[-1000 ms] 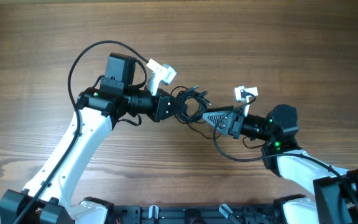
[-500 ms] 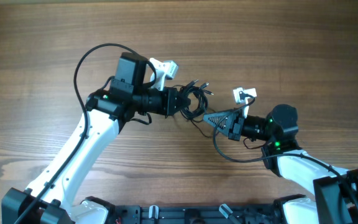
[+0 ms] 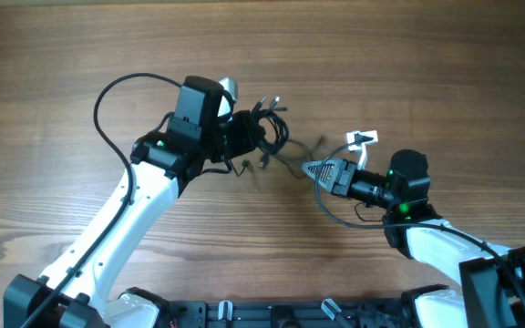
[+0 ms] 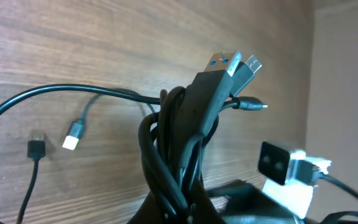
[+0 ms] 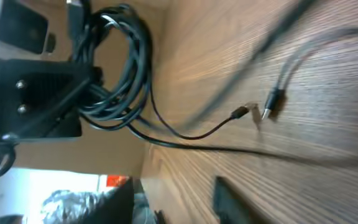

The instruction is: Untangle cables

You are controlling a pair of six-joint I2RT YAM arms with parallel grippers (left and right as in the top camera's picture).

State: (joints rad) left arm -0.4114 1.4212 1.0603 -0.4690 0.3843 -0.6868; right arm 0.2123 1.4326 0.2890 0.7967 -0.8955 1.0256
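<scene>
**Left pincer clamps the knot, right pincer close by**

The wooden table lies under everything. The left arm reaches in towards the middle. Its left gripper is closed hard on the cables, a bunch of thin dark cords looped several times on themselves, just left of the table's centre. The right arm comes in from the other side. The right gripper sits near the bunch but apart from it, and its jaws are parted, not pinching a cord. A loose strand trails out of the loops across the wood. Smallest are the plug ends: two USB plugs stick up from the top of the bunch, and a pale-tipped plug lies flat on the wood.

By their looks, these cords are light, limp and smooth. They will likely slide and sag rather than hold a shape, and a hard tug would probably tighten the loops. The better hold is probably on a free end, just behind a plug, where the stiff moulding gives purchase.
</scene>
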